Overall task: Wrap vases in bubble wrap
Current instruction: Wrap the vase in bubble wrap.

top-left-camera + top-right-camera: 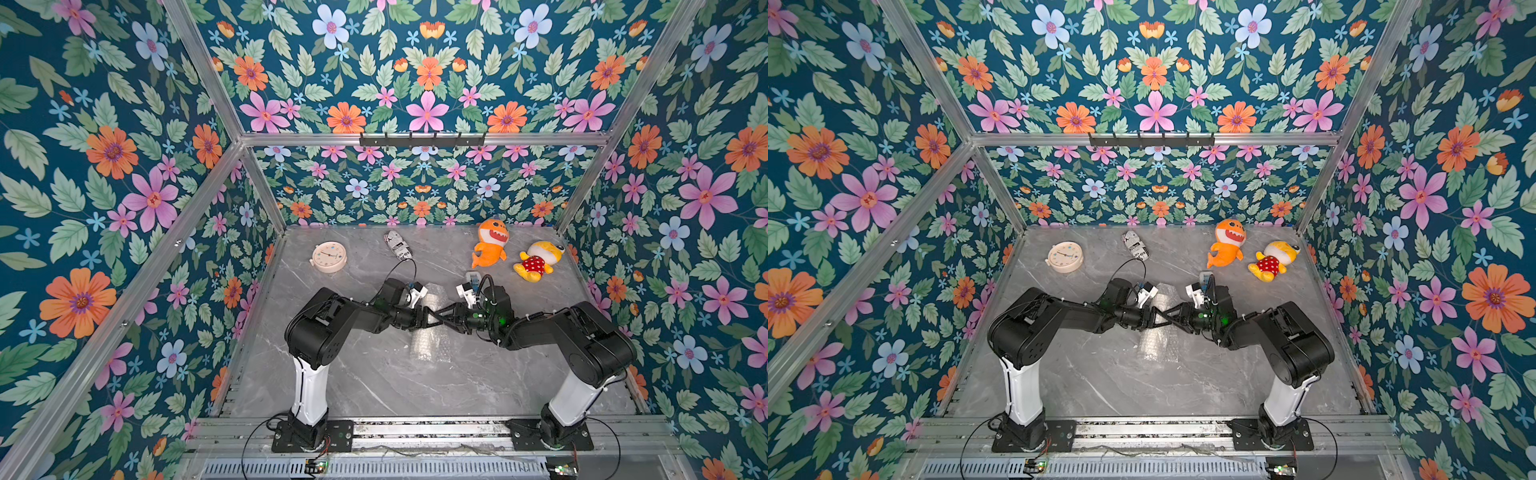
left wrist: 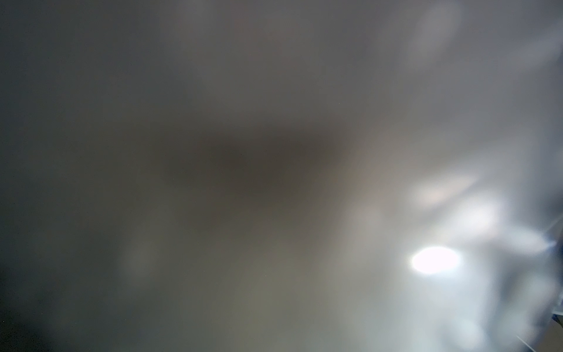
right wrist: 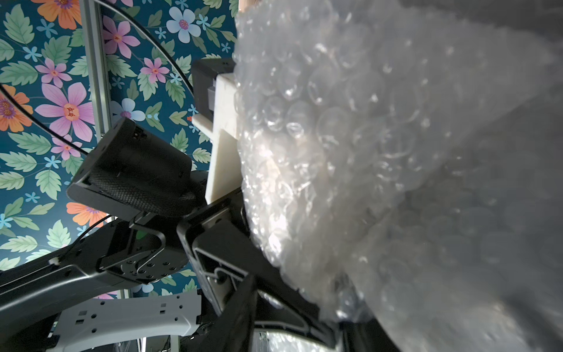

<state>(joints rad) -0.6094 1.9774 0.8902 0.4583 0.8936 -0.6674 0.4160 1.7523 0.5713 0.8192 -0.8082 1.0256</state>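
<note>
Left pincer (image 1: 438, 320) and right pincer (image 1: 435, 316) cross directly over bubble wrap (image 1: 430, 347).

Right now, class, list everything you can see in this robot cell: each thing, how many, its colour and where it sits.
bubble wrap: one, clear whitish, rolled bundle at table centre, under the crossed grippers
vase: none visible; whether it is inside the wrap cannot be told
clock: one, cream, far left, lying face up
printed roll: one, black and white, far middle
shark plush: one, orange, far right
yellow plush: one, yellow with red spotted outfit, beside the shark plush
table: one, grey marble
hook rail: one, black, on the back frame bar
walls: floral, blue-green, on three sides
left gripper: one, black, closed on the wrap
right gripper: one, black, crossing the left; jaws hidden
</note>
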